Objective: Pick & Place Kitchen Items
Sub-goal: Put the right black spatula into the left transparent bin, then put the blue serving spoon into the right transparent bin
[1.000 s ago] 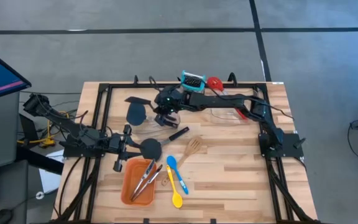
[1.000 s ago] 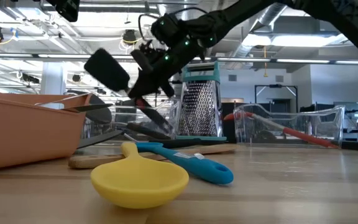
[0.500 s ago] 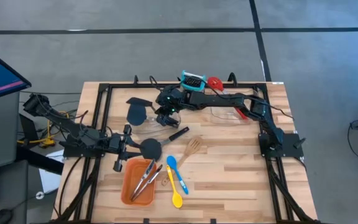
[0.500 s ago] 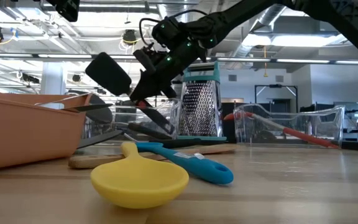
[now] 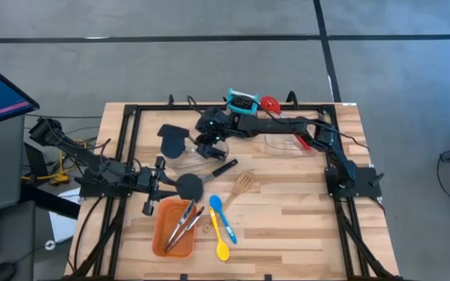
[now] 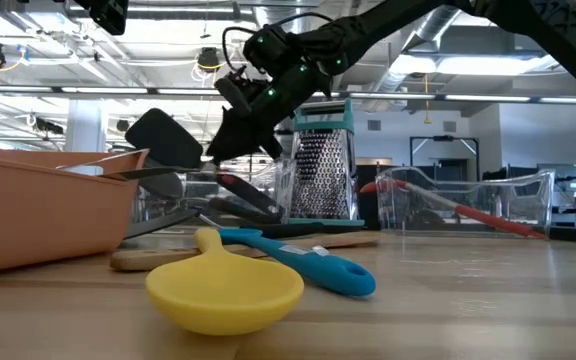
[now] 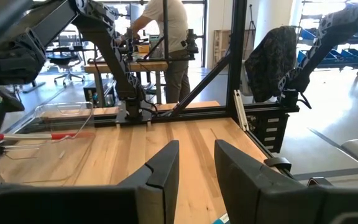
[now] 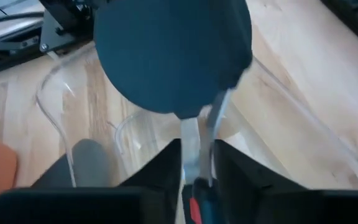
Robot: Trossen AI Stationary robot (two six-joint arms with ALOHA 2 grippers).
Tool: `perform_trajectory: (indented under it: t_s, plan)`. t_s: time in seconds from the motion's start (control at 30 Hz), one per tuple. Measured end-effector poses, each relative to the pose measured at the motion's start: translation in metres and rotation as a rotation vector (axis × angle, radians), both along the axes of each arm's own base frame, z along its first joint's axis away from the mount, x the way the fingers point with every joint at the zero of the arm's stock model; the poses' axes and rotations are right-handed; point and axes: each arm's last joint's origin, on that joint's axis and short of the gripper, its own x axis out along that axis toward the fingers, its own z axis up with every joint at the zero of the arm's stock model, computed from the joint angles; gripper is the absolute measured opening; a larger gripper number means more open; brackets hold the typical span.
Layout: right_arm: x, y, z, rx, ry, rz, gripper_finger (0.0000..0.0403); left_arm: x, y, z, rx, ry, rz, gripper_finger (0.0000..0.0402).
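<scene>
1. The right gripper (image 5: 203,143) hangs over the clear bin (image 5: 180,155), on the far side of the orange tray (image 5: 162,234).
2. A dark spatula (image 5: 173,137) sits between its fingers (image 8: 160,167). The handle is thin and silvery, with a bit of red near the fingers. The blade is wide, flat and dark, with round corners.
3. The fingers are a little apart with the handle between them. I cannot tell if they grip it or have let go.
4. In the low view the spatula (image 6: 164,139) is tilted, with its blade up in the air above the tray's rim (image 6: 38,205).
5. The left gripper (image 5: 161,176) waits just beside the tray's far end. Its fingers (image 7: 160,171) are partly open and hold nothing.
6. Steel tongs (image 5: 180,226) lie in the tray.
7. A blue spoon (image 5: 221,215) and a yellow spoon (image 5: 222,243) lie side by side right next to the tray.
8. A wooden spatula (image 5: 241,187) with slots lies past the spoons, farther from the tray.
9. A red spoon (image 5: 270,104) and a grater (image 5: 242,101) sit at the table's far edge, well away from the tray.
</scene>
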Motion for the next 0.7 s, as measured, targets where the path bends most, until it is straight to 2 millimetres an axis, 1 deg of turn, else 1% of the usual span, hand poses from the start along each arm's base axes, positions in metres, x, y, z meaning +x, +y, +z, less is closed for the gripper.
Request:
perform_trajectory:
  t_s: [0.13,0.23,0.3,0.37,0.47,0.53,0.6,0.7]
  plan:
    - [0.003,-0.001,0.018,-0.030,-0.006,0.022,0.0158,0.000,0.000,0.000,0.000,0.000,0.000,0.0090]
    - [0.003,-0.001,0.038,-0.045,0.022,0.042,0.0201,0.000,0.000,0.000,0.001,0.001,0.000,0.0090]
    - [0.000,0.000,0.053,-0.056,0.058,0.061,0.0223,0.000,0.000,0.000,0.001,0.001,0.000,0.0090]
    - [-0.005,0.001,0.066,-0.042,0.122,0.067,0.0235,0.000,0.000,0.000,0.002,0.003,0.000,0.0090]
    - [-0.016,0.008,0.079,-0.009,0.239,0.078,0.0234,0.000,0.000,-0.001,0.005,0.009,0.000,0.0090]
    - [-0.024,0.019,0.083,0.006,0.320,0.103,0.0222,0.000,0.000,-0.001,0.004,0.009,0.000,0.0090]
    - [-0.029,0.036,0.084,-0.010,0.381,0.137,0.0201,0.000,0.000,-0.001,0.007,0.013,0.000,0.0090]
    - [-0.034,0.063,0.084,-0.060,0.466,0.164,0.0158,0.000,0.000,-0.002,0.011,0.020,0.000,0.0090]
